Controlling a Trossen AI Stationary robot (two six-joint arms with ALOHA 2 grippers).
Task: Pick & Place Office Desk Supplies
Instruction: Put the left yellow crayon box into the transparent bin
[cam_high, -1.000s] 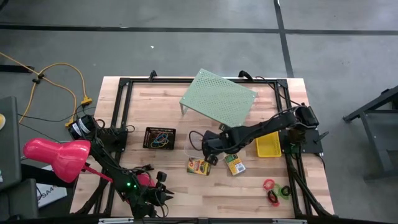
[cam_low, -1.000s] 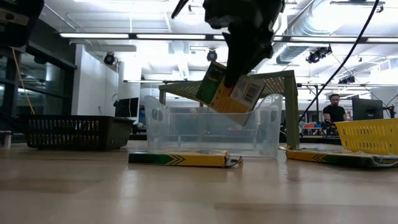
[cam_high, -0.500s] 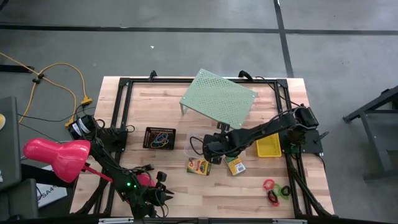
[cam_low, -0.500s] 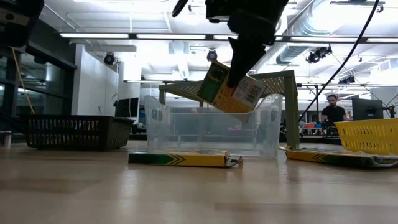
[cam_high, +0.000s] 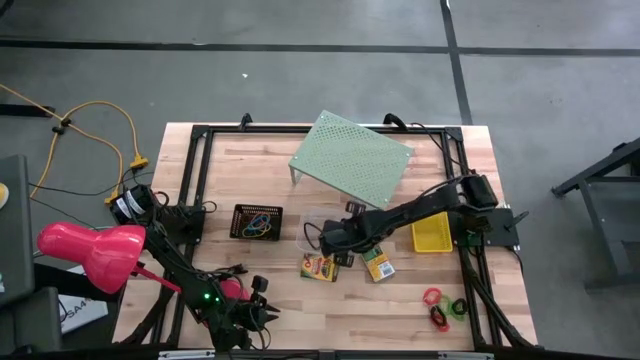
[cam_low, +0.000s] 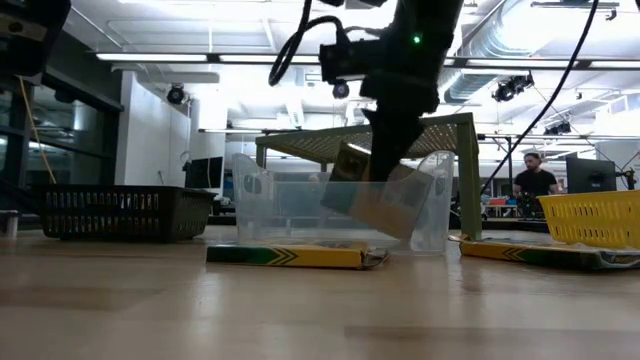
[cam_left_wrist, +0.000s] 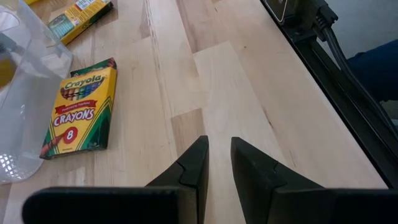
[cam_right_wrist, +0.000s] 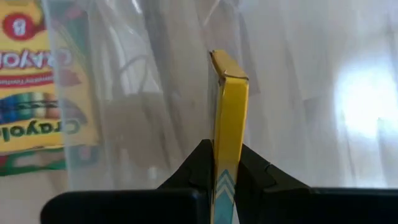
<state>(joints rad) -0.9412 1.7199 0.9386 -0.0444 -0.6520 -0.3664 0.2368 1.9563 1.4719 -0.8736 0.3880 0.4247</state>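
My right gripper (cam_high: 335, 240) is shut on a green-and-yellow crayon box (cam_low: 375, 195), which sits tilted inside the clear tub (cam_low: 340, 205) at mid-table. Two more crayon boxes lie flat on the wood just near of the tub, one (cam_high: 320, 267) to the left and one (cam_high: 377, 264) to the right. My left gripper (cam_left_wrist: 217, 155) waits low at the table's near-left, its fingers a narrow gap apart with nothing between them. My right gripper pinches the crayon box by its two broad faces (cam_right_wrist: 227, 134) between the two fingers, with the box's narrow yellow edge facing the wrist camera. The fingers slant steeply down from above. The box hangs tilted inside the tub; I cannot tell whether it touches the tub's floor.
A black mesh tray (cam_high: 257, 222) with coloured rubber bands stands left of the tub. A yellow basket (cam_high: 431, 236) is to its right. Small rings (cam_high: 440, 305) lie near the front right. A pale green perforated shelf (cam_high: 352, 155) stands at the back, and a pink lamp (cam_high: 90, 255) off the left edge.
My right gripper has sunk toward the clear tub and rolled about its own axis, still shut on the crayon box. The box, which hung above the tub's rim, is now down between the tub's walls.
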